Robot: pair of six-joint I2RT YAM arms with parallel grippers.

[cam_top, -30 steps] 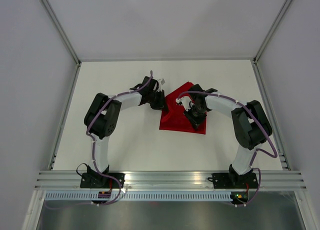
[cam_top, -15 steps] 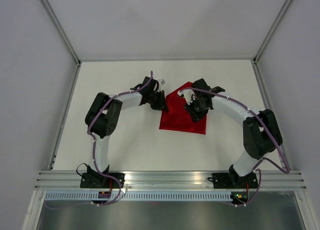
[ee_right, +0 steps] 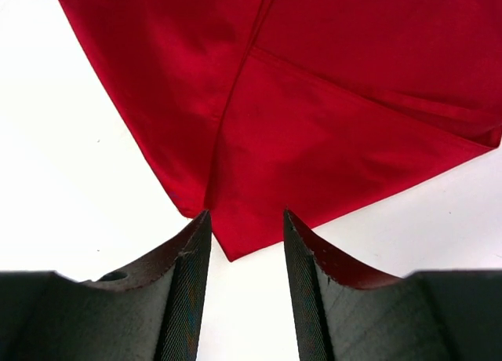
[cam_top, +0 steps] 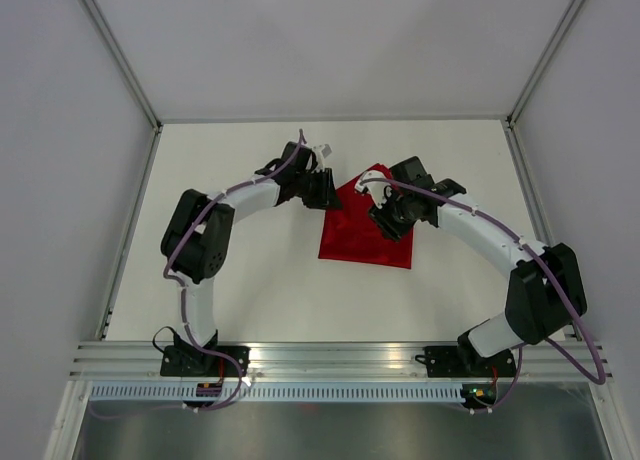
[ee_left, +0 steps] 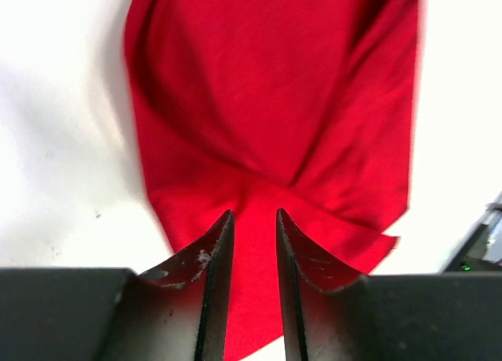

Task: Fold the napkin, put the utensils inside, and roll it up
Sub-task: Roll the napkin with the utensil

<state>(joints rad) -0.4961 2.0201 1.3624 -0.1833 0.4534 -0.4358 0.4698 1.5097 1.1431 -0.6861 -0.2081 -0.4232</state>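
The red napkin point(cam_top: 362, 242) lies folded and creased on the white table, one corner pointing to the back. My left gripper point(cam_top: 328, 190) is at its back-left edge. In the left wrist view its jaws point(ee_left: 253, 213) stand a narrow gap apart, with the napkin point(ee_left: 267, 102) showing in the gap and beneath them. My right gripper point(cam_top: 384, 214) hovers over the napkin's back-right part. Its jaws point(ee_right: 245, 213) are open and empty, and a napkin point(ee_right: 329, 102) corner lies just ahead of them. There are no utensils on the table.
The white table point(cam_top: 250, 280) is boxed in by white walls at the left, right and back. An aluminium rail point(cam_top: 340, 358) carrying both arm bases runs along the near edge. The right arm's elbow point(cam_top: 545, 290) sticks out toward the right wall.
The right gripper has opened and drawn back off the napkin, and its elbow has swung out to the right. The left gripper's jaws have parted a little and it has edged toward the back.
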